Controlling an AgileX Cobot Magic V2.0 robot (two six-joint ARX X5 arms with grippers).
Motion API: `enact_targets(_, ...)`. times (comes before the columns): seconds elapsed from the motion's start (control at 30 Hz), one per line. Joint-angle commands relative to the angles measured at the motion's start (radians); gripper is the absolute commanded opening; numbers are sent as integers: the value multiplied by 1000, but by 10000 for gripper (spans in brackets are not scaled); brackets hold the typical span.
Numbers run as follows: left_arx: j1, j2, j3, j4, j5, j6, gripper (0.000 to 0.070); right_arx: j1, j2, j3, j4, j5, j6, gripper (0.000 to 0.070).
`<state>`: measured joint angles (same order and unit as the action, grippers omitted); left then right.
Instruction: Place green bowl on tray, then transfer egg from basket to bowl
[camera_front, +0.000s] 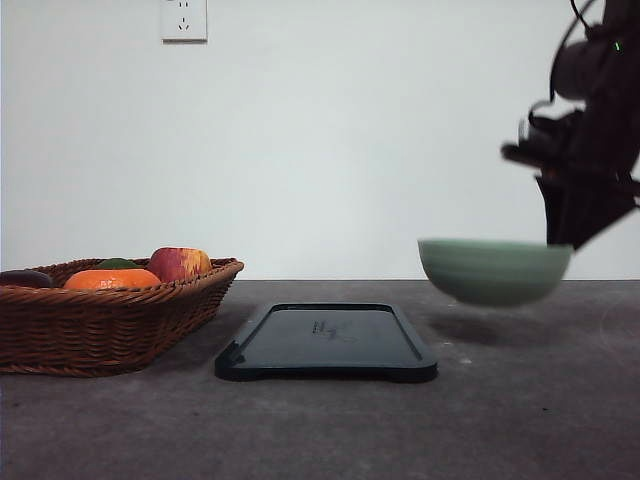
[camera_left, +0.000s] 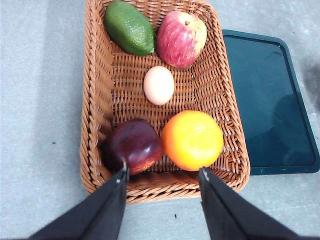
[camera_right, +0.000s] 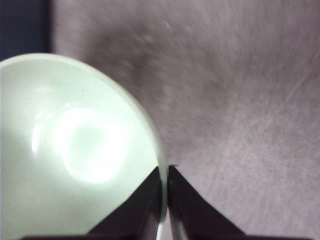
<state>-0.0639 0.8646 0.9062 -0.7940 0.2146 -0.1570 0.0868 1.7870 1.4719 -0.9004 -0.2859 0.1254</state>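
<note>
The right pincer (camera_right: 164, 200) has its two dark fingers pinched on the rim of the pale sage-green ceramic bowl (camera_front: 493, 270), one finger inside the bowl and one outside. In the front view the bowl hangs clear of the grey surface (camera_front: 520, 420), its shadow lying beneath it, to the right of the flat dark rectangular plastic tray (camera_front: 326, 343). The tray lies bare between the bowl and the brown woven wicker basket (camera_front: 110, 325) on the left.

The left pincer (camera_left: 162, 176) hovers above the near rim of the basket with its fingers spread wide and nothing between them. Inside the basket, the small pale brownish egg (camera_left: 159, 85) lies near the middle, apart from the rest. Beyond it sit a green avocado (camera_left: 129, 27) and a red-yellow apple (camera_left: 181, 38), close together. Nearer the pincer are a dark purple-red fruit (camera_left: 132, 145) and a bright orange round fruit (camera_left: 192, 140), side by side. The tray's edge lies just beside the basket's long side.
</note>
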Motion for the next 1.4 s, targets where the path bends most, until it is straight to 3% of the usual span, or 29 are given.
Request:
enact_targets(0.0, -2, 5, 22, 7, 4, 8, 280, 22, 16, 68, -40, -5, -28, 6)
enact_targets(0.23, -2, 5, 22, 9, 4, 7, 280, 112, 18, 197, -72, -2, -33, 6)
enact_targets(0.6, -2, 5, 22, 9, 4, 8, 280, 240, 56, 206, -6, 25, -3, 6)
enact_targets(1.37, -2, 5, 22, 8, 4, 7, 280, 294, 255, 245, 109, 21, 36, 6)
